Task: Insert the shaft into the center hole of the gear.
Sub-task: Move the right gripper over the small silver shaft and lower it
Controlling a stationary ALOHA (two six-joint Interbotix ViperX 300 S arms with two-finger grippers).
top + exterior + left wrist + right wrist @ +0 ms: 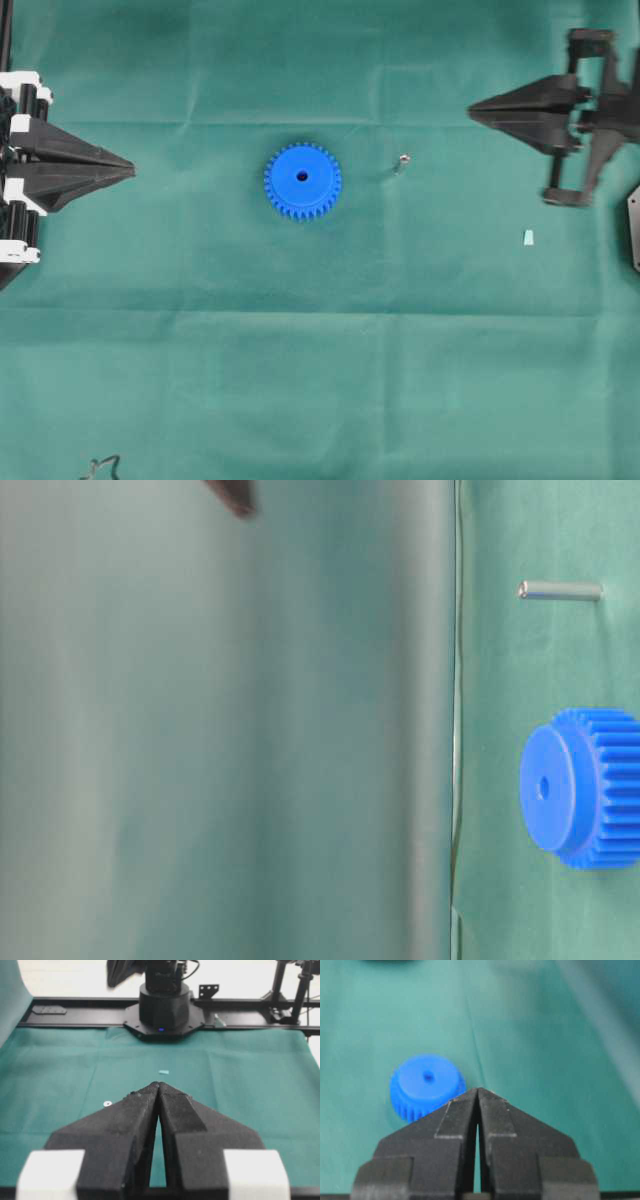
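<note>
The blue gear (302, 180) lies flat on the green cloth, its center hole (302, 177) facing up and empty. The shaft (401, 161), a tiny grey pin, stands on the cloth to the gear's right, apart from it. In the table-level view the shaft (560, 591) and the gear (585, 787) are well separated. My left gripper (133, 170) is shut and empty at the far left; the gear is hidden behind its fingers (140, 1110). My right gripper (470, 111) is shut and empty at the upper right. In the right wrist view the gear (425, 1087) lies ahead-left of its tips (478, 1089); the shaft is out of view.
A pale mint chip (528, 237) lies on the cloth at the right, also seen in the left wrist view (163, 1071). The right arm's black base (163, 1007) stands at the far table edge. A dark wire end (100, 466) pokes in at the bottom left.
</note>
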